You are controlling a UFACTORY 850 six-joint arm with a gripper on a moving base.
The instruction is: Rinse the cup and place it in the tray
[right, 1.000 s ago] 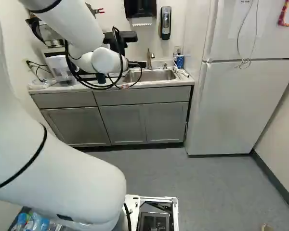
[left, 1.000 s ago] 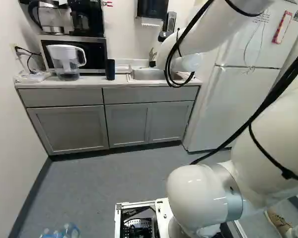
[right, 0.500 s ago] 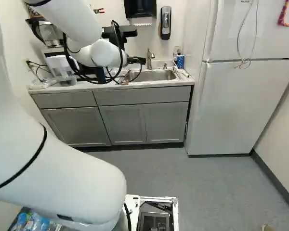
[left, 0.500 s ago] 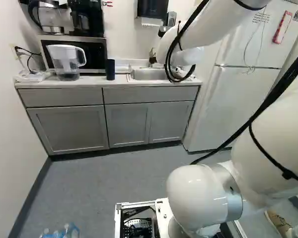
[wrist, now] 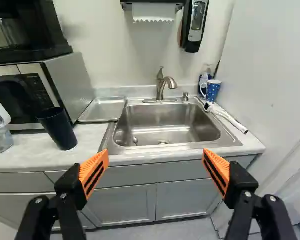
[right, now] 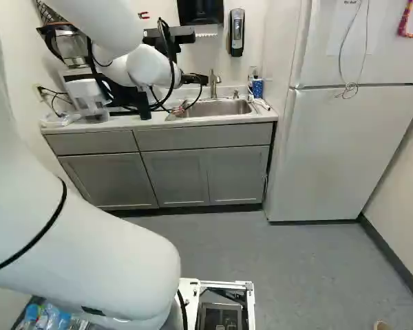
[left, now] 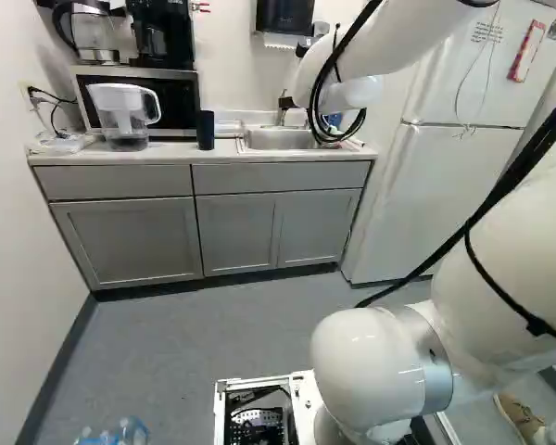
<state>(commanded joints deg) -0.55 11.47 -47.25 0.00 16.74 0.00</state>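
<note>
Over the counter by the sink, the gripper [right: 193,80] shows in part past the white wrist in the right base view. In the wrist view the gripper [wrist: 156,159] stands open, nothing between its orange pads. A dark blue cup [wrist: 58,130] stands on the counter beyond one finger, beside the microwave. The shallow metal tray [wrist: 104,109] lies between that cup and the steel sink [wrist: 165,122], against the sink's rim. No object shows in the basin. A blue mug with white dots [wrist: 213,91] stands at the sink's far corner.
A faucet [wrist: 163,85] rises behind the basin. Beside the dark cup are the microwave [left: 181,102] and a clear pitcher [left: 125,116]. A white brush-like tool [wrist: 230,119] lies beside the sink, near the fridge [right: 344,137]. Cables hang around the wrist.
The wrist and gripper have risen slightly and shifted in the base views. The blue mug has come into sight behind the cables in the left base view. The base has stayed still.
</note>
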